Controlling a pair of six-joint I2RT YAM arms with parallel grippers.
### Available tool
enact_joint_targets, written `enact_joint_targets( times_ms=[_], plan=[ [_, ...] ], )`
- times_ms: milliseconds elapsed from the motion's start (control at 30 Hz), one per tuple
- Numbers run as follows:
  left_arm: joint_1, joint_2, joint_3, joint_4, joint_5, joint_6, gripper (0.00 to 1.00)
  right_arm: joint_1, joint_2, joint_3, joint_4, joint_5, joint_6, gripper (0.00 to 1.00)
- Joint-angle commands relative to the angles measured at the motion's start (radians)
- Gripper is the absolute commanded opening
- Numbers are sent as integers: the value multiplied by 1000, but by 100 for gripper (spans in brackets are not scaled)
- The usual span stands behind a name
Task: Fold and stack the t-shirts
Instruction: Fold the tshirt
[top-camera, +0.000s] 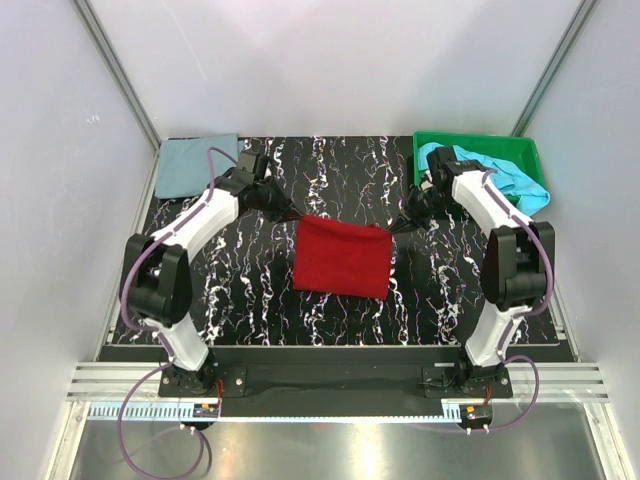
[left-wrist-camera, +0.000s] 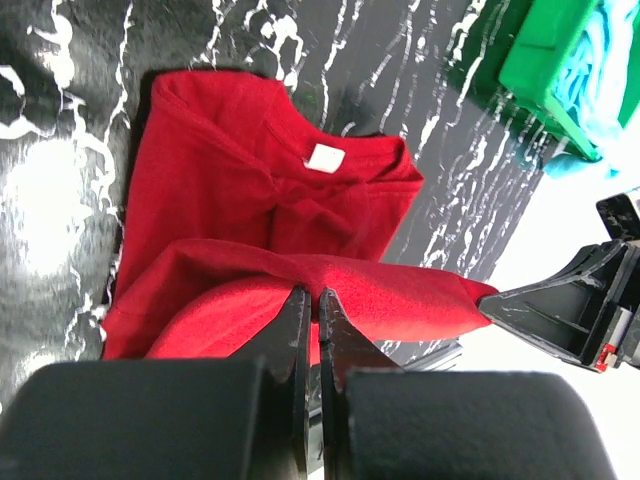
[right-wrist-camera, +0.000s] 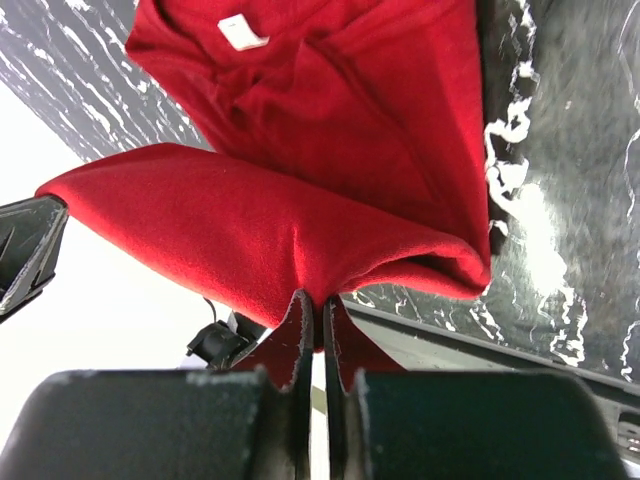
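Note:
The deep red t-shirt lies in the middle of the table, its far edge lifted and stretched between both grippers. My left gripper is shut on its far left corner, seen in the left wrist view with the red cloth and its white label below. My right gripper is shut on the far right corner, seen in the right wrist view under the red fold. The grey-blue t-shirt lies folded at the far left corner. The light turquoise t-shirt lies crumpled in the tray.
A green plastic tray stands at the far right corner of the black marbled table; it also shows in the left wrist view. White walls with metal posts close the cell on three sides.

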Motion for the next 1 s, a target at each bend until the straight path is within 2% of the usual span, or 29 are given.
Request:
enact_joint_targets(
  times_ms=[0, 67, 200, 367, 567, 600, 633, 700, 733, 800, 900, 967],
  plan=[
    [21, 55, 63, 60, 49, 32, 0, -21, 55, 62, 15, -38, -48, 5],
    [27, 83, 75, 76, 58, 34, 0, -25, 80, 78, 18, -35, -58, 6],
    [47, 158, 115, 83, 74, 48, 0, -39, 169, 146, 18, -35, -86, 17],
    [62, 250, 147, 103, 66, 69, 0, -47, 255, 204, 20, -2, -101, 22],
    [97, 325, 187, 123, 42, 101, 3, -50, 431, 362, 22, 19, -134, 32],
    [99, 331, 196, 122, 32, 112, 6, -52, 448, 384, 17, 24, -140, 34],
    [102, 336, 204, 119, 35, 126, 19, -52, 459, 405, 2, 37, -149, 36],
    [107, 319, 221, 103, 19, 146, 32, -52, 456, 451, -29, 113, -183, 45],
    [107, 308, 230, 91, 6, 181, 42, -53, 444, 453, -34, 136, -198, 48],
    [105, 275, 242, 50, -26, 216, 46, -52, 399, 447, -46, 217, -242, 55],
    [104, 181, 206, 42, -29, 273, 51, -50, 324, 398, -52, 246, -293, 61],
    [97, 131, 177, 47, -5, 314, 60, -47, 272, 350, -49, 249, -318, 64]
  ],
)
